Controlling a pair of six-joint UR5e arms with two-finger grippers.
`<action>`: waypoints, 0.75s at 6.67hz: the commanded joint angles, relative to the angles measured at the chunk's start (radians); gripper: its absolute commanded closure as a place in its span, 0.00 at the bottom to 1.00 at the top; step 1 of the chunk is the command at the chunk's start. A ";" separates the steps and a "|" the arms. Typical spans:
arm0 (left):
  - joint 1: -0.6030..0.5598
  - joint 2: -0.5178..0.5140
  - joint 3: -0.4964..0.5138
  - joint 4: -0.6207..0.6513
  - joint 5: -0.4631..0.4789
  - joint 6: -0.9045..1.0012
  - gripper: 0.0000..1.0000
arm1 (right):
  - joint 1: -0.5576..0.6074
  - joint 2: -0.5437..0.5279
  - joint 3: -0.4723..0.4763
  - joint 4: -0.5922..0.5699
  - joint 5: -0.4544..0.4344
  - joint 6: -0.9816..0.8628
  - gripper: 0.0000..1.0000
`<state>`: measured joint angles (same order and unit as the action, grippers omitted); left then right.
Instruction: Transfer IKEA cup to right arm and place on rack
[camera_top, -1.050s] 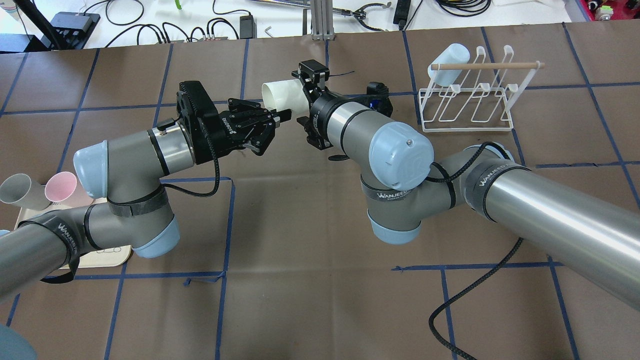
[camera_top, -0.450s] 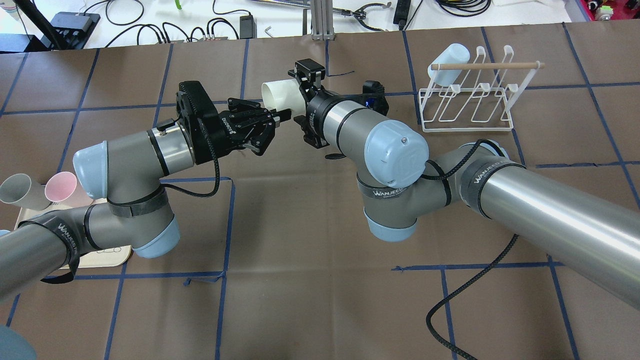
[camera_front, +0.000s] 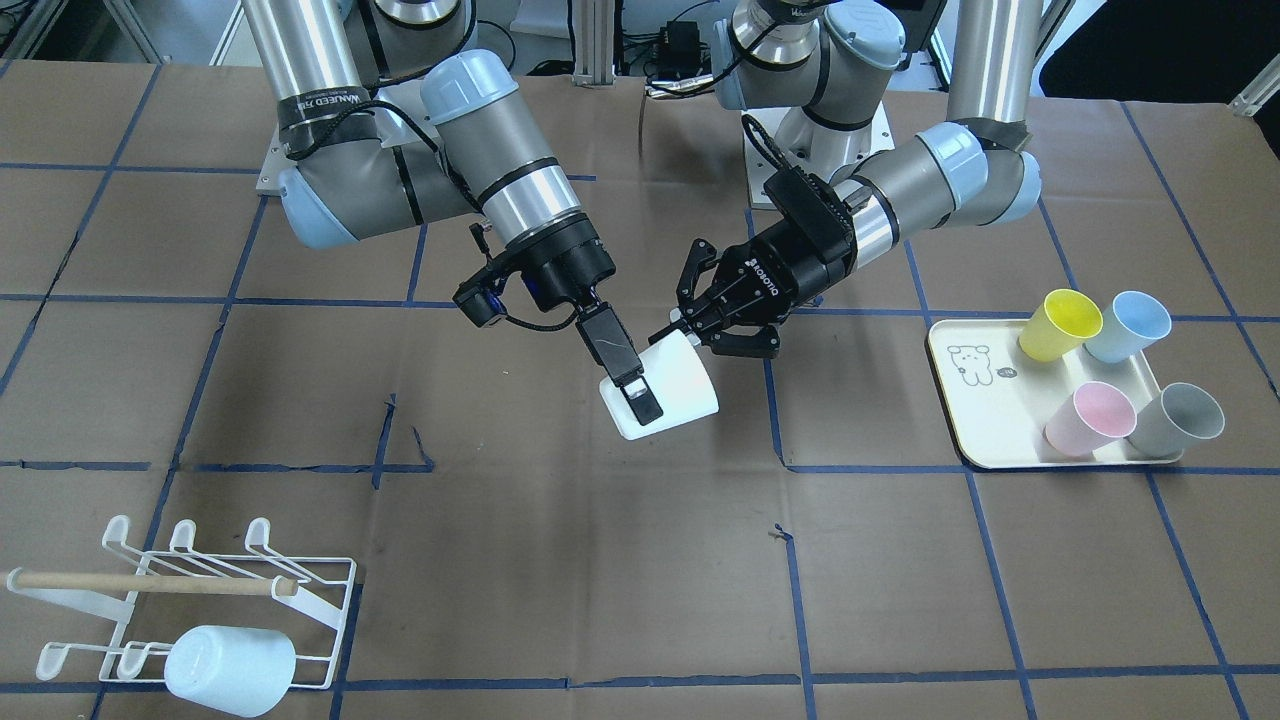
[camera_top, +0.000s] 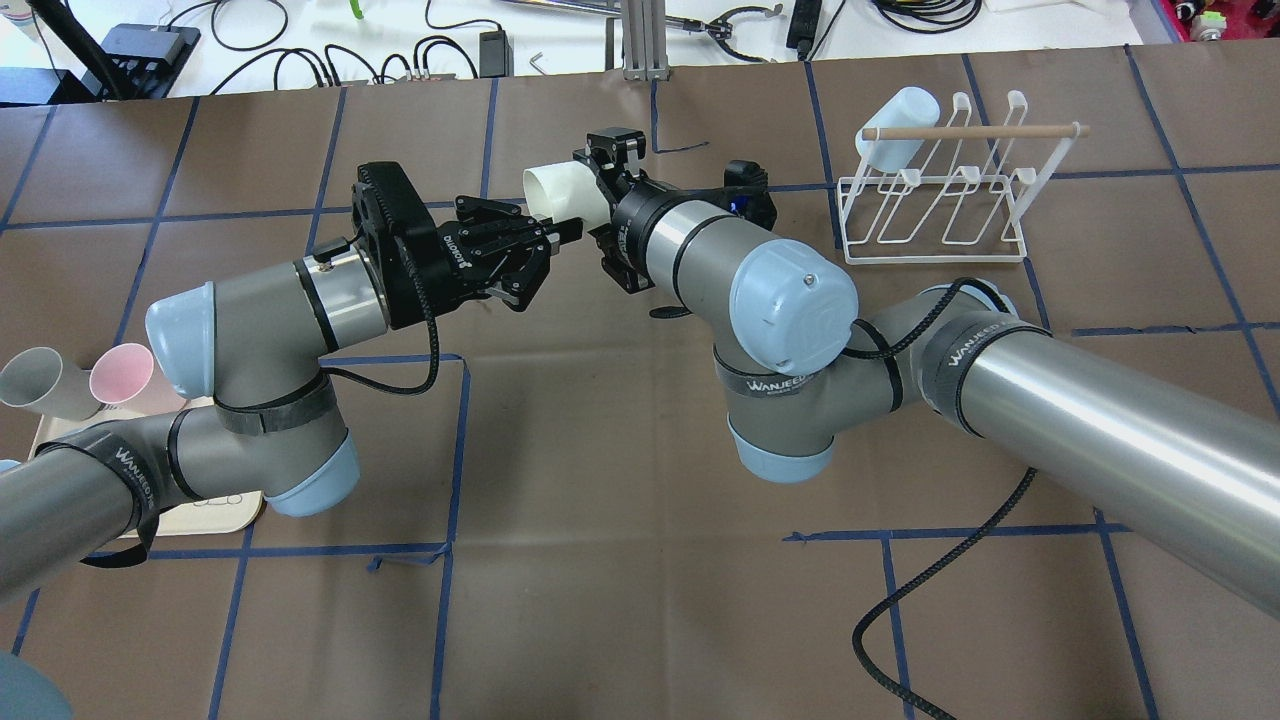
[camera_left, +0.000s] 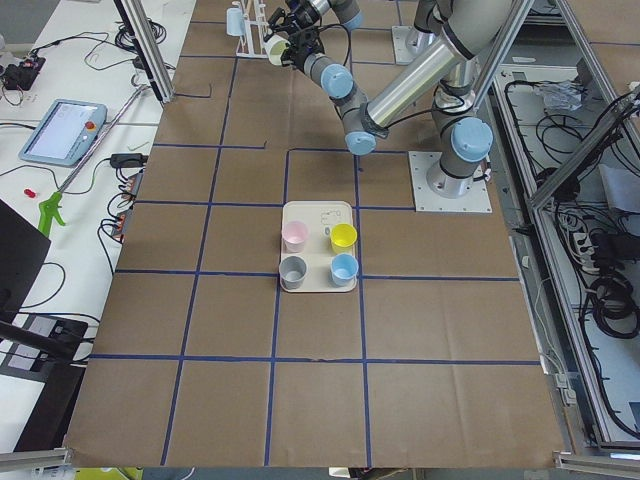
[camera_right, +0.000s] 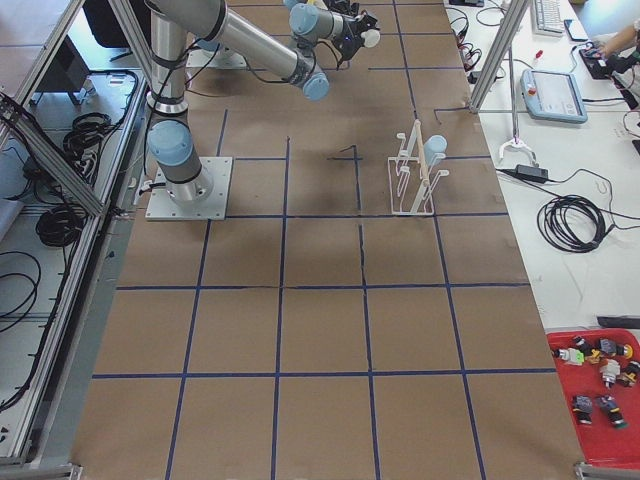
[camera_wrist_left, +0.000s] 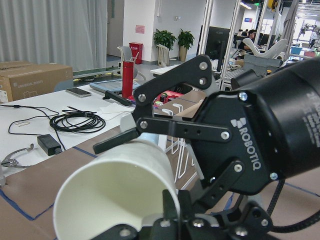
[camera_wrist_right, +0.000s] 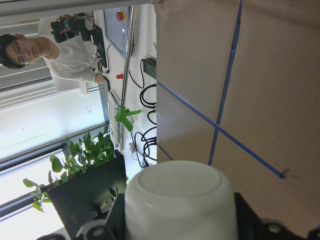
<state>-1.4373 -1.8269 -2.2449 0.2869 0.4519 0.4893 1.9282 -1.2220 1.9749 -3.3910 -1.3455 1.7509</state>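
Note:
A white cup (camera_front: 680, 385) hangs in the air over the table's middle, lying on its side. My left gripper (camera_front: 680, 335) is shut on its rim, one finger inside and one outside. In the left wrist view the cup's open mouth (camera_wrist_left: 115, 200) faces the camera. My right gripper (camera_front: 645, 395) is closed with its jaws on either side of the cup's body, one finger (camera_front: 625, 365) lying along the wall. In the right wrist view the cup's base (camera_wrist_right: 180, 200) sits between its fingers. The white wire rack (camera_top: 1045, 190) stands at the far right.
A pale blue cup (camera_top: 900, 125) hangs on the rack's far left prong. A cream tray (camera_front: 985, 420) on my left holds yellow (camera_front: 1058, 324), blue (camera_front: 1130, 325), pink (camera_front: 1090, 418) and grey (camera_front: 1180, 420) cups. Cables and tools lie beyond the table's far edge.
My right wrist has slid a little to the left, further along the cup. The left arm and the cup have stayed still.

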 joint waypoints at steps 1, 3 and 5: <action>0.000 0.000 0.004 0.000 0.002 0.000 0.65 | 0.000 -0.001 0.004 -0.001 0.009 -0.008 0.66; 0.001 0.000 0.010 0.000 0.001 -0.024 0.05 | 0.000 -0.004 0.004 -0.001 0.009 -0.008 0.69; 0.015 0.014 0.016 0.003 -0.009 -0.089 0.01 | 0.000 -0.002 0.004 -0.002 0.008 -0.008 0.70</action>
<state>-1.4323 -1.8207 -2.2316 0.2890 0.4483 0.4239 1.9282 -1.2249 1.9788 -3.3926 -1.3365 1.7427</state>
